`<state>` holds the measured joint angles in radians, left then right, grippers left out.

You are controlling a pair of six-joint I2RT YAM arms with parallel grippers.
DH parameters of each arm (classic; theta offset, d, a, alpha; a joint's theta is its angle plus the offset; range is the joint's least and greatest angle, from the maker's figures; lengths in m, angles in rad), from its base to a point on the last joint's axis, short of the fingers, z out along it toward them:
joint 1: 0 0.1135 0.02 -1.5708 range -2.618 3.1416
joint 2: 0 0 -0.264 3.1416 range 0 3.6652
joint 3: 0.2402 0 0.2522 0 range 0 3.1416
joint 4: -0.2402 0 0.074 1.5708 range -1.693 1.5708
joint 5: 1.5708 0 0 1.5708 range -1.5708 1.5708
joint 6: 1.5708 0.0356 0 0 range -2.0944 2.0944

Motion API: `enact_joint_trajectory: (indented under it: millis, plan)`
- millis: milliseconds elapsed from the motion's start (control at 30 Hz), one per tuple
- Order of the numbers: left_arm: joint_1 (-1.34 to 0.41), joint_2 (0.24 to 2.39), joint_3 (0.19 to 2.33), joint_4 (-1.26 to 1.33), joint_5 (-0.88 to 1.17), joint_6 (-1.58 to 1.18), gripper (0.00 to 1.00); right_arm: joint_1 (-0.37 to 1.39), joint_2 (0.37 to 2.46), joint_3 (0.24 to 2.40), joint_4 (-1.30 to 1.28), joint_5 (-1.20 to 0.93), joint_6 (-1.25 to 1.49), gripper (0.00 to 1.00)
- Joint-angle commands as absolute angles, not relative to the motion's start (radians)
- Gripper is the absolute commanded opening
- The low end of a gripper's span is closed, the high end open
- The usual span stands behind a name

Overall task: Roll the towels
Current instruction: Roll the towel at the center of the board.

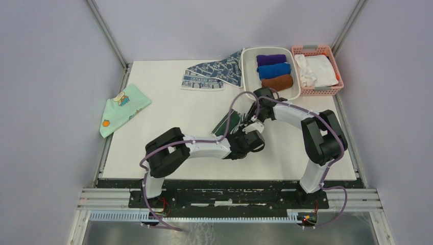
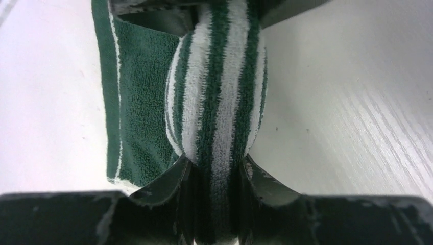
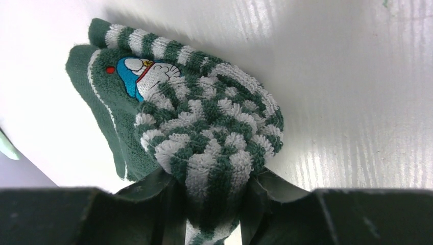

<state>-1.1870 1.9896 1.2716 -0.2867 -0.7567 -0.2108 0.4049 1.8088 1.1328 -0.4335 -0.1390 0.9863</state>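
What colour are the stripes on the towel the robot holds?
Dark green and white. The towel shows best in the left wrist view.

The overhead view looks steeply down from above and behind the arm bases [image 1: 153, 196], taking in the whole white tabletop [image 1: 168, 109]. Each wrist view sits very close and low, looking past its own dark fingers [image 2: 164, 186]. All three share the bunched dark green-and-white striped terry towel [image 2: 219, 92], which the wrist cameras face from opposite ends.

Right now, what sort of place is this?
Likely a lab test cell: white table boxed in by plain grey panels between aluminium posts, with a white tray of rolled cloths staged.
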Motion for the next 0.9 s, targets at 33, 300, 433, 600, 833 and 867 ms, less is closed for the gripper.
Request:
enact_joint_trajectory:
  millis: [33,300,433,600,833,867]
  plan:
    - [-1.07,1.851,1.17,-0.249,-0.43,-0.344,0.2,0.408,1.736,1.078,-0.329,-0.146,0.946,0.52]
    - [-0.842,1.777,1.038,-0.111,0.078,-0.447,0.19,0.389,1.649,1.014,-0.218,-0.155,0.96,0.79]
    - [-0.753,1.781,0.98,-0.021,0.272,-0.526,0.19,0.38,1.656,0.976,-0.163,-0.175,0.985,0.83]
    - [-0.67,1.824,0.912,0.097,0.465,-0.635,0.19,0.374,1.715,0.961,-0.072,-0.23,1.02,0.84]
    - [-0.627,1.861,0.84,0.222,0.562,-0.746,0.18,0.36,1.766,0.945,-0.016,-0.241,1.046,0.84]
    - [-0.627,1.867,0.837,0.224,0.568,-0.752,0.18,0.36,1.772,0.948,-0.024,-0.235,1.039,0.83]
